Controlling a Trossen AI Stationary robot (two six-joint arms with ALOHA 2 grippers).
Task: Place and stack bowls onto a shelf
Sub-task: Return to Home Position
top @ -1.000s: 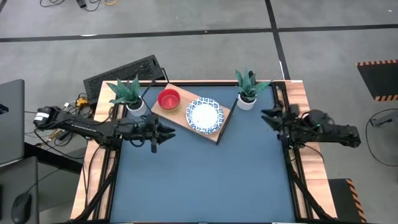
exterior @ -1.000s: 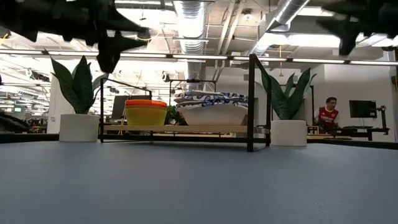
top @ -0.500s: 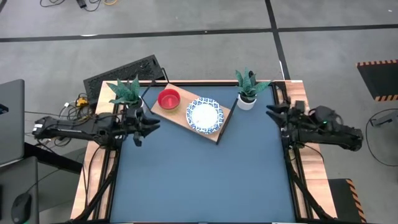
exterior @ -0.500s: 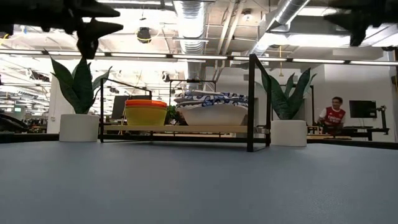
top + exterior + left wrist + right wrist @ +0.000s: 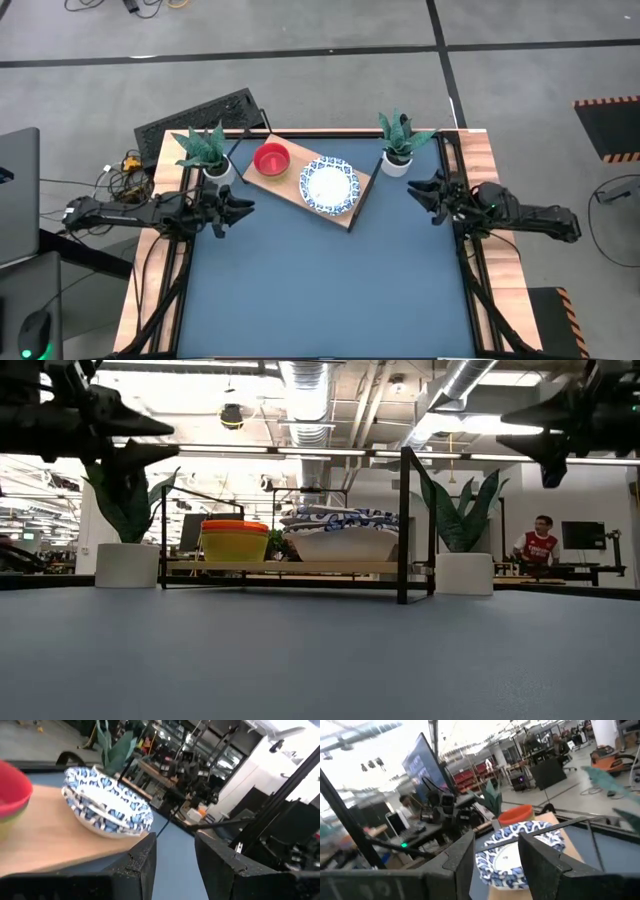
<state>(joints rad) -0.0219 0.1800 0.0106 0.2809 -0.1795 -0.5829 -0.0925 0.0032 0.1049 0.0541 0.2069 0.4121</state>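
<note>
Wooden shelf [image 5: 287, 190]: red bowl [image 5: 271, 159], patterned dishes [image 5: 328, 185]; left end effector [image 5: 243, 204], right end effector [image 5: 418, 192] spread.

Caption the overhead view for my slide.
Red-topped bowl stack and patterned dishes on the shelf; left gripper and right gripper hover open either side.

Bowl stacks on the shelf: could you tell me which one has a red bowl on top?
The plastic stack beside the left plant; the other stack is blue-rimmed white dishes.
</note>
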